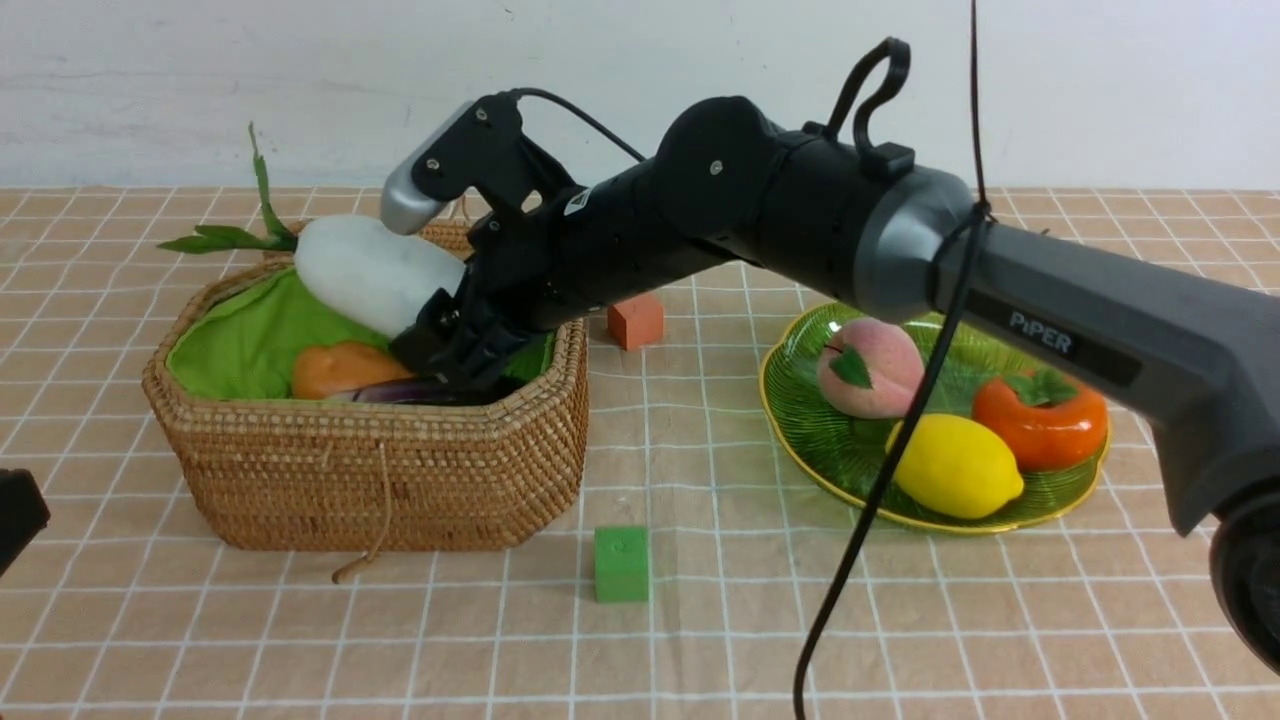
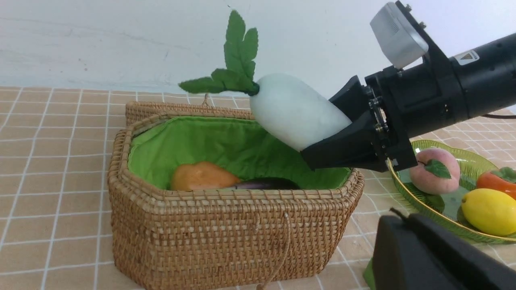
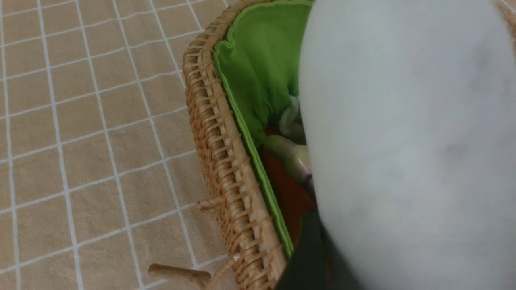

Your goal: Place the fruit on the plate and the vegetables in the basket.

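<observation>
Evidently the last vegetable was on its way in: the plump white toy radish with green cloth leaves hung tilted over the brown woven wicker basket, its leafy end raised. The right tool was opening around its blunt end, one finger on each side. The left tool stood clenched near the basket with nothing in it.

Below, on the bright green cloth lining, lay the tan-orange potato and the dark purple eggplant; an orange-red surface, probably the carrot, showed beneath them. The fuzzy pink peach, the yellow lemon and the glossy orange persimmon were already on the leaf-shaped green glass plate on the counter.

The radish looked light for its bulk, perhaps foam, smooth and fairly firm with a little give. Its rounded, tapering sides could let it squirt or roll out of a shallow pinch, so the fingers were best set across the full width of the body. The leaves looked soft and a poor place to take hold. Lowering it inside the wicker rim before letting go seemed the right move; otherwise the leafy end might catch on the edge and leave it perched there.
</observation>
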Motion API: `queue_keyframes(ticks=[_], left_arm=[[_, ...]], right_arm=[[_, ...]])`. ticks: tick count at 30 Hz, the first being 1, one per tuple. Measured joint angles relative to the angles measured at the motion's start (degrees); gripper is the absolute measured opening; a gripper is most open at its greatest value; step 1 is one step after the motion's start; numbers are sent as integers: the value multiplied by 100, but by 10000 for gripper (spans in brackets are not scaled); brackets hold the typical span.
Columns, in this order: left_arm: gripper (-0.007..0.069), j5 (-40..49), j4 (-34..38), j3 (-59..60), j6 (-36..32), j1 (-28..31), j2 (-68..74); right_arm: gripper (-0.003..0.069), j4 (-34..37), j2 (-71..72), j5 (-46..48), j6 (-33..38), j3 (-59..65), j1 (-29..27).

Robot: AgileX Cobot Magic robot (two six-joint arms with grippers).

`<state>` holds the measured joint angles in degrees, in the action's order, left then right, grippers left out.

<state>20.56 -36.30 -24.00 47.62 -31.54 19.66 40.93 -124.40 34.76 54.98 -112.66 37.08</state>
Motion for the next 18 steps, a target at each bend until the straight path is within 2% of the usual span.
queue_keyframes(ticks=[3, 6, 8, 11, 12, 13, 14, 15, 16, 18], left_arm=[[-13, 36, -11, 0, 0, 0, 0], [-13, 43, -11, 0, 4, 0, 0], [-13, 43, -11, 0, 11, 0, 0], [-13, 43, -11, 0, 11, 0, 0], [-13, 37, -11, 0, 11, 0, 0], [-13, -6, -11, 0, 11, 0, 0], [-13, -24, -11, 0, 11, 0, 0], [-13, -154, 10, 0, 11, 0, 0], [-13, -172, 34, 0, 11, 0, 0], [-13, -424, 204, 0, 11, 0, -92]], right_arm=[[649, -221, 119, 11, -173, 0, 0], [678, -429, 282, 52, -400, 0, 0], [675, -829, 584, 265, -755, 0, 0], [631, -1400, 1074, 837, -1534, 0, 0], [627, -1443, 1115, 892, -1534, 0, 0], [582, -1751, 1422, 1308, -2103, 0, 0], [567, -1840, 1513, 1435, -2177, 0, 0], [485, -2266, 1915, 2040, -2861, 0, 0], [464, -2359, 2000, 2179, -3007, 0, 0], [333, -2902, 2439, 2972, -3782, -9, 0]])
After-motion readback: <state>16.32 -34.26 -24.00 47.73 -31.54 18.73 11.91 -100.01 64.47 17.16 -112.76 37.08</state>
